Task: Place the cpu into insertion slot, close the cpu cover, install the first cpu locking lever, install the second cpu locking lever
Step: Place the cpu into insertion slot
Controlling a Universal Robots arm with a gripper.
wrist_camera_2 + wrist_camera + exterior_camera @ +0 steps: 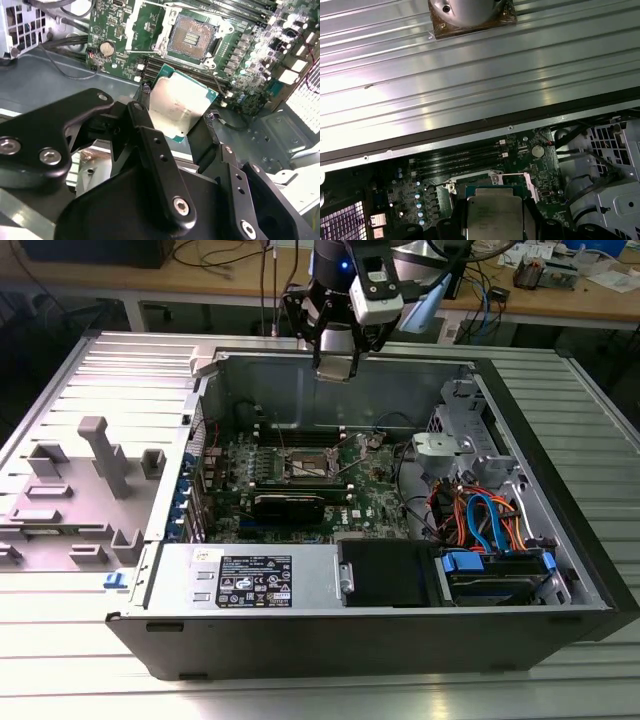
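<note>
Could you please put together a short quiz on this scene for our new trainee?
1. What is the gripper holding? A) a memory stick B) the cpu C) a screwdriver
2. True or false: the insertion slot already has a chip seated in it.
3. Fill in: in the exterior view, the blue and orange cables lie toward the view's ____ end of the computer case.
Key: 1 B; 2 false; 3 right.

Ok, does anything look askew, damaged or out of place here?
Nothing stands out. The gripper holds the cpu by its edges above the open computer case; the insertion slot lies open and empty, no damage visible.
</note>
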